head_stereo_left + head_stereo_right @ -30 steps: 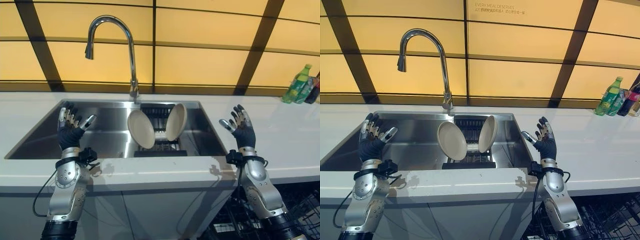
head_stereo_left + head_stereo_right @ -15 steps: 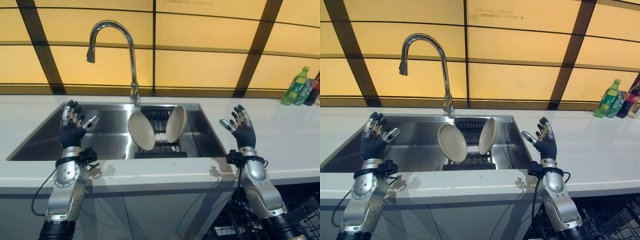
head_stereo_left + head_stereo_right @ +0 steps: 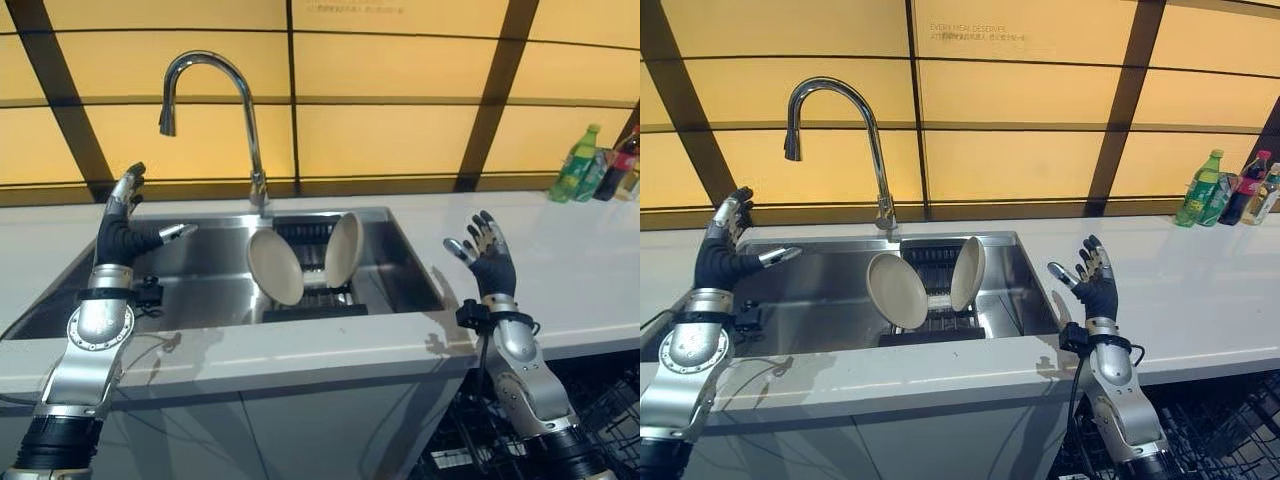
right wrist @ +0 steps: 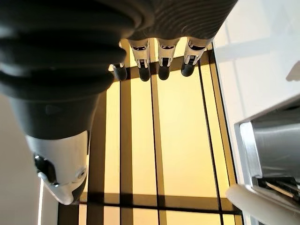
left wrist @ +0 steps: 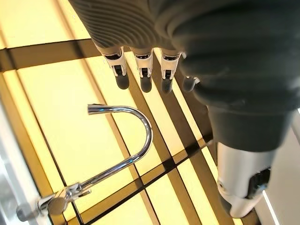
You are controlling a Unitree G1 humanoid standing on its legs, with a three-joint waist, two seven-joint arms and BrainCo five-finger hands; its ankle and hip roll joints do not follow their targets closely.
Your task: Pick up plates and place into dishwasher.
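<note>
Two cream plates stand on edge in a dark rack (image 3: 310, 305) inside the steel sink (image 3: 200, 275): the left plate (image 3: 275, 267) tilts left, the right plate (image 3: 343, 249) leans right. My left hand (image 3: 122, 228) is raised over the sink's left end, open, fingers straight, thumb pointing toward the plates, holding nothing. My right hand (image 3: 489, 262) hovers open above the counter just right of the sink, palm toward the plates, empty. The right wrist view catches a plate's rim (image 4: 262, 201) at its corner.
A tall curved chrome faucet (image 3: 245, 120) rises behind the sink. Bottles (image 3: 573, 165) stand at the far right on the white counter (image 3: 560, 260). A black wire dishwasher rack (image 3: 470, 445) shows below the counter at lower right. Yellow panelled wall behind.
My left hand has risen and swung outward to the left, above the sink's left rim. The camera shifted slightly rightward. My right hand and the plates stay as they were.
</note>
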